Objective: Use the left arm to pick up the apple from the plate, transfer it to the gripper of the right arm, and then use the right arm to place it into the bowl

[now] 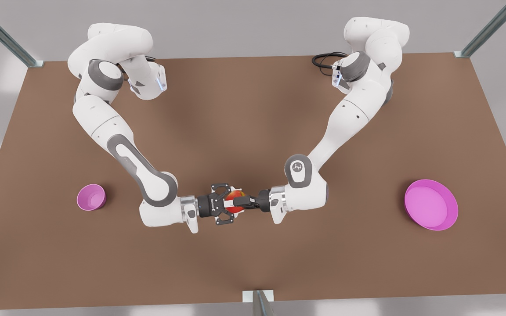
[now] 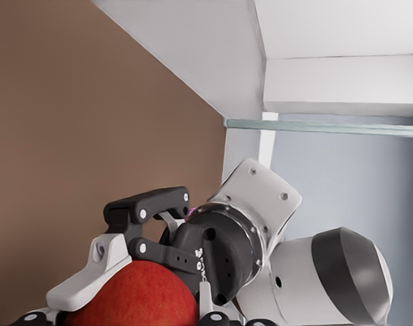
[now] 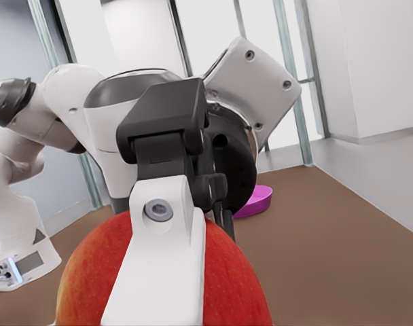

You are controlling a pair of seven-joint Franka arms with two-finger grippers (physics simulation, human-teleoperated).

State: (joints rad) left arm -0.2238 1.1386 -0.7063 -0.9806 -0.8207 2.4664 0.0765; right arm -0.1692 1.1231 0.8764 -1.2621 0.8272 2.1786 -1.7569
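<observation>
Handover in progress: apple (image 1: 235, 201) sits between both grippers. Left gripper (image 1: 240, 202) clamps it; right gripper (image 1: 223, 205) spread wide around it, not closed. Bowl (image 1: 91, 197) drop still pending.

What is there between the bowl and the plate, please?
In the front view, both hands are there above the table: the left hand, from the plate's side, shut on the apple, and the right hand, from the bowl's side, open around it.

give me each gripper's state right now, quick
left gripper: closed on the apple
right gripper: set around the same apple; whether it has closed on it cannot be told
</observation>
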